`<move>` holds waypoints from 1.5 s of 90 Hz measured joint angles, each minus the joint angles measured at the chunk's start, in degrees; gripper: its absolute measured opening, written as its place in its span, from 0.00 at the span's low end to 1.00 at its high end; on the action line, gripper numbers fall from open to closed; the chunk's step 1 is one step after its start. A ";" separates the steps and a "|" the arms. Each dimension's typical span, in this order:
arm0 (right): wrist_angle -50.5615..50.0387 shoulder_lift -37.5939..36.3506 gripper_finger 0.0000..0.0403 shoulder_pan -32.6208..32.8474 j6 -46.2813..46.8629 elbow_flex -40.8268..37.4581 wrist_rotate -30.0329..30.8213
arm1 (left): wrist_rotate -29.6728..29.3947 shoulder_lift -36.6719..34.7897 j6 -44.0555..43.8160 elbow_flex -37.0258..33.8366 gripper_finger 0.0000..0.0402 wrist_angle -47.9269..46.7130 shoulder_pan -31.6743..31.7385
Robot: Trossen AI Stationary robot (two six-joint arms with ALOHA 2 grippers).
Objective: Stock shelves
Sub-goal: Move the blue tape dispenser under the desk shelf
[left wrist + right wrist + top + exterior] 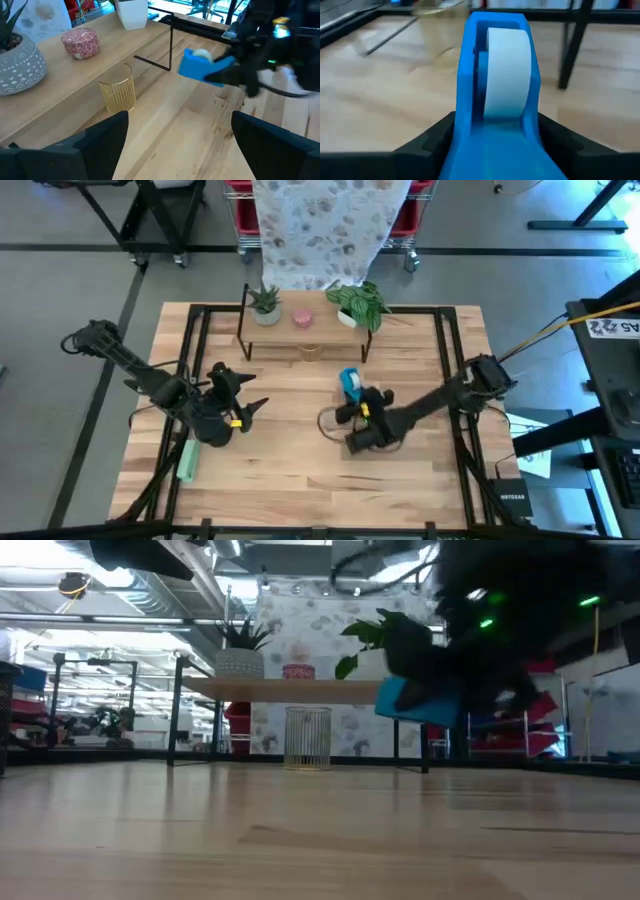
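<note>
A: Our right gripper [492,150] has its fingers closed on the blue tape dispenser [496,95], white roll inside, lifted off the table [300,450].

B: Beyond it we see the gold wire cup [118,90] under the shelves [310,332], holding two potted plants and a pink tin.

A: Our left gripper [175,140] waits alongside, fingers spread wide, empty.

We looked straight down on the table [300,440]; the low camera faced twelve o'clock; both saw the shelves [305,330].
</note>
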 joint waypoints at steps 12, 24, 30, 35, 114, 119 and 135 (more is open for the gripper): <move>3.86 0.00 0.46 -4.92 -4.04 -0.02 -0.68 | 0.06 0.00 0.22 0.00 0.84 -0.02 0.00; 13.26 2.21 0.46 -8.95 -11.74 0.00 -3.44 | 1.44 0.00 1.46 0.00 0.84 -0.04 0.00; 17.11 3.77 0.46 -10.73 -14.21 0.02 -4.96 | 1.68 0.02 1.51 -0.02 0.84 -0.03 0.00; 18.37 5.16 0.46 -11.97 -14.71 0.00 -5.27 | 1.86 0.02 1.51 -0.02 0.84 -0.24 0.00; 10.04 14.97 0.97 -14.77 -12.96 8.41 -6.35 | 3.04 0.02 1.68 -0.04 0.84 -0.35 -0.07; 8.41 14.97 0.96 -14.22 -11.74 8.41 -5.67 | 3.05 0.04 1.68 -0.04 0.84 -0.48 -0.07; 7.89 14.91 0.87 -11.76 -12.28 8.41 -5.53 | 3.05 0.04 1.70 -0.04 0.84 -0.50 -0.07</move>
